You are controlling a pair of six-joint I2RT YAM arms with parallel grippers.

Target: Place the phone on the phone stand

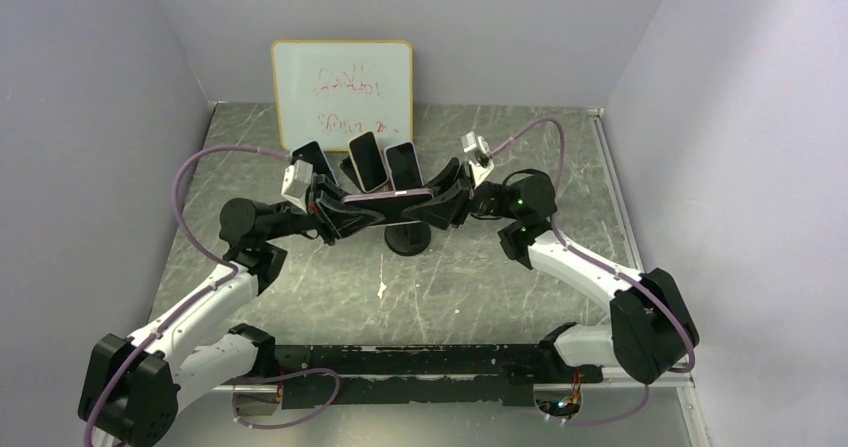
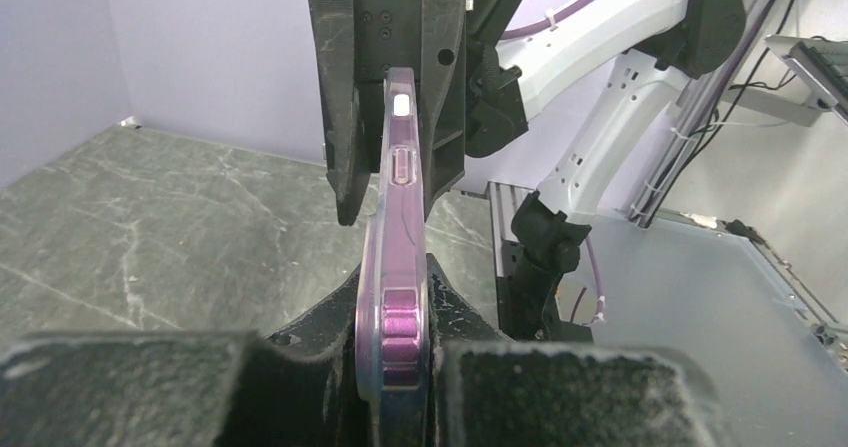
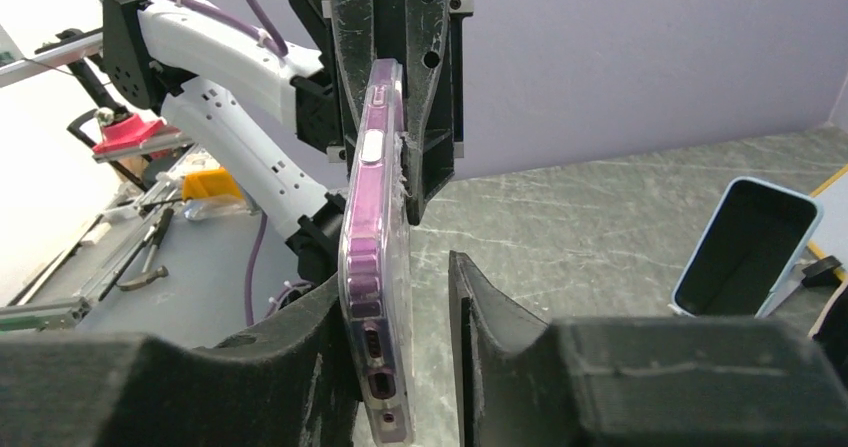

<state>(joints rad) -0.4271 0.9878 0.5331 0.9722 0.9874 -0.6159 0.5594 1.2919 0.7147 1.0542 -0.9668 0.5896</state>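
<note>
A phone in a clear purple case (image 1: 388, 198) hangs level in the air between my two grippers, above the black round-based phone stand (image 1: 407, 239). My left gripper (image 1: 335, 212) is shut on the phone's left end; in the left wrist view both fingers press on the phone's flat front and back. My right gripper (image 1: 445, 199) is around the phone's right end. In the right wrist view the phone (image 3: 375, 227) lies against one finger (image 3: 315, 327), and a gap separates it from the other finger (image 3: 475, 307), so the jaws are open.
Three more phones (image 1: 367, 160) lean on stands just behind the grippers, in front of a whiteboard (image 1: 342, 92) at the back wall. One in a light blue case shows in the right wrist view (image 3: 745, 247). The marbled table (image 1: 330, 287) lies below.
</note>
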